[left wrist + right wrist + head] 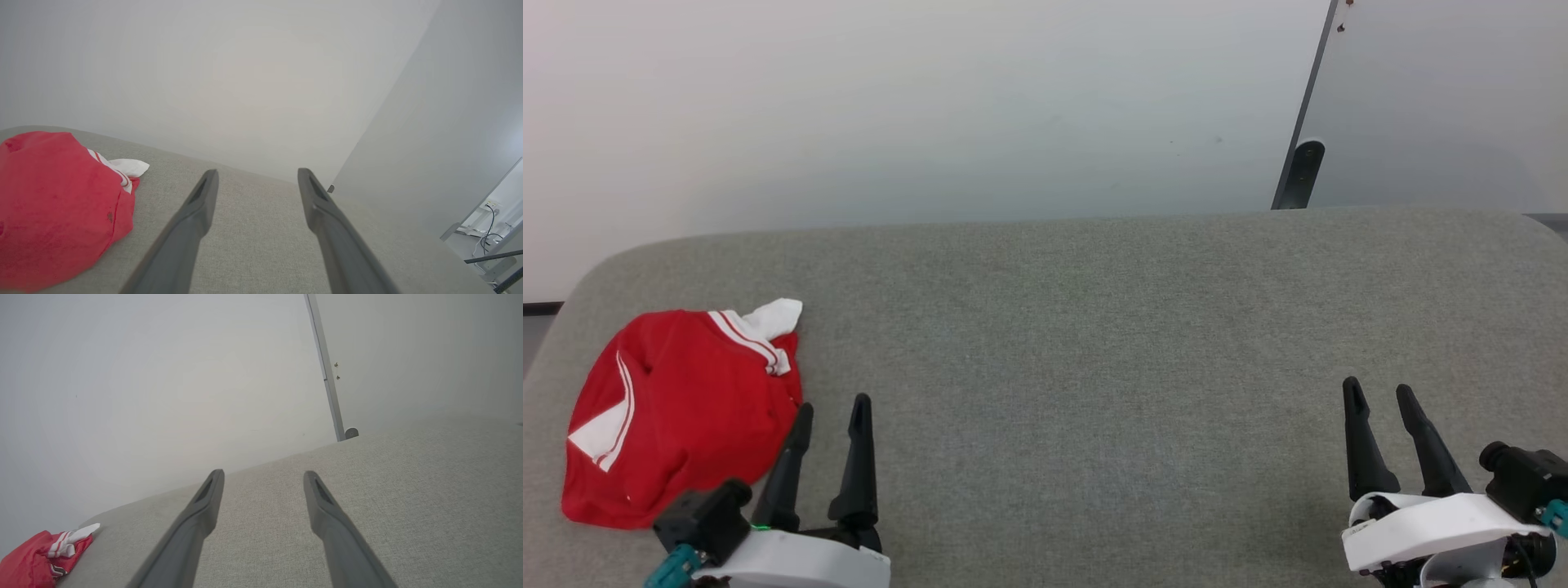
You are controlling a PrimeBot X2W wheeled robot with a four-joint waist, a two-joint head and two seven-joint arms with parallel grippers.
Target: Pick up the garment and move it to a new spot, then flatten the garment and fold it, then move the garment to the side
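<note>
We looked down on a grey, cloth-covered table (1094, 327) with rounded far corners, set against a plain pale wall (890, 106). At the far left of that table lay the garment (678, 408), bunched into a rounded red heap close to the left edge. A white sleeve end poked out at its far right corner, with red-and-white stripe trim running just beside it. A white wedge edged in stripes showed on its left side.

Just to the right of the heap we saw the left gripper (832, 402), its two dark fingers spread wide with nothing between them. From the head view its left finger seemed to overlap the garment's near right edge. The left wrist view showed a strip of grey table between finger and cloth, so we judged them near but apart.

A broad stretch of grey table separated the two grippers. At the lower right stood the right gripper (1378, 386), fingers likewise parted wide and holding nothing, well apart from the garment.

Behind it, at the far right, a dark slanted frame edge (1303, 106) bordered a pale panel (1445, 98), with a small rounded dark fitting (1308, 159) near its foot.
</note>
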